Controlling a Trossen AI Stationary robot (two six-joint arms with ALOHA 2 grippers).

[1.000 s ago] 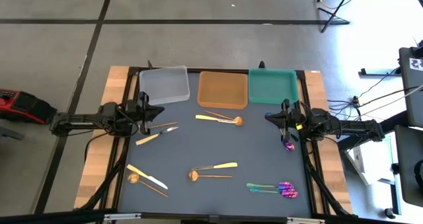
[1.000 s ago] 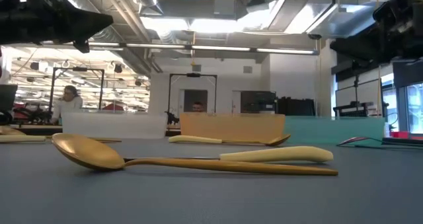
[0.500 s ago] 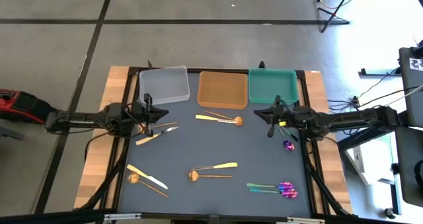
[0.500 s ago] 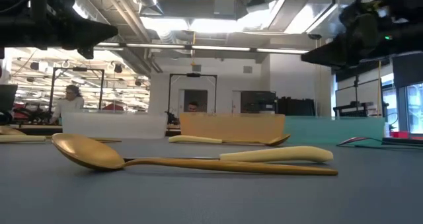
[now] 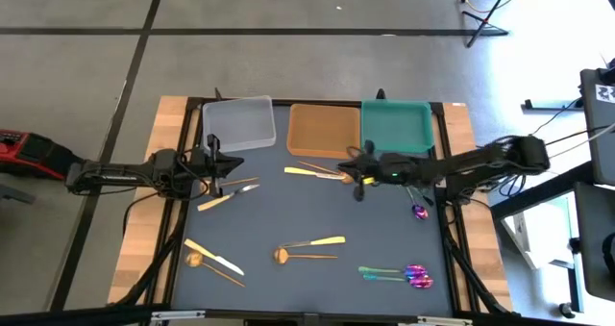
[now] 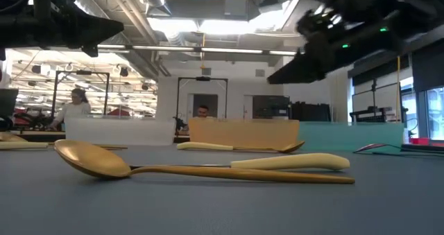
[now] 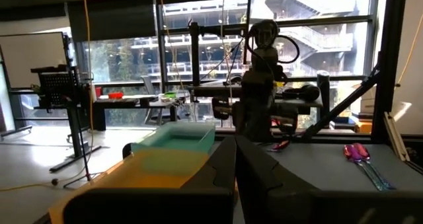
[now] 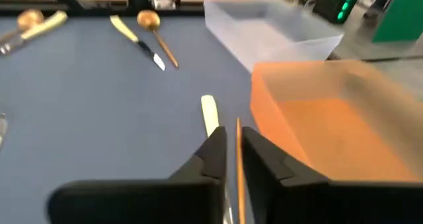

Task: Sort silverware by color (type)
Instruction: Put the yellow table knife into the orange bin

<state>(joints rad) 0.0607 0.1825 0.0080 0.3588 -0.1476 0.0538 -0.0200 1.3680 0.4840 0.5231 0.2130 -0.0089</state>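
Silverware lies scattered flat on the blue mat. A pale gold knife [image 5: 303, 171] and a copper spoon [image 5: 338, 176] lie by the orange tray, two pieces [image 5: 229, 191] at the left, and a knife and spoon [image 5: 213, 259] at the near left. A spoon [image 6: 90, 159] and knife [image 6: 291, 162] lie mid-table. Iridescent pieces [image 5: 399, 273] [image 5: 420, 212] lie at the right. My right gripper [image 5: 360, 179] hovers slightly open just right of the copper spoon's bowl. Its wrist view looks down on the knife [image 8: 210, 115] and the spoon handle [image 8: 238, 164]. My left gripper [image 5: 219, 167] waits shut above the left pieces.
Three trays stand side by side along the far edge: clear [image 5: 238, 124], orange [image 5: 324, 130] and teal [image 5: 396, 126]. The right arm [image 6: 347, 27] stretches high across the mat's right half. Wooden strips border the mat left and right. People sit in the room beyond.
My right gripper has swept toward the table's left, from beside the teal tray's near corner to a spot by the copper spoon's bowl near the orange tray, staying high above the mat. No piece of silverware has moved.
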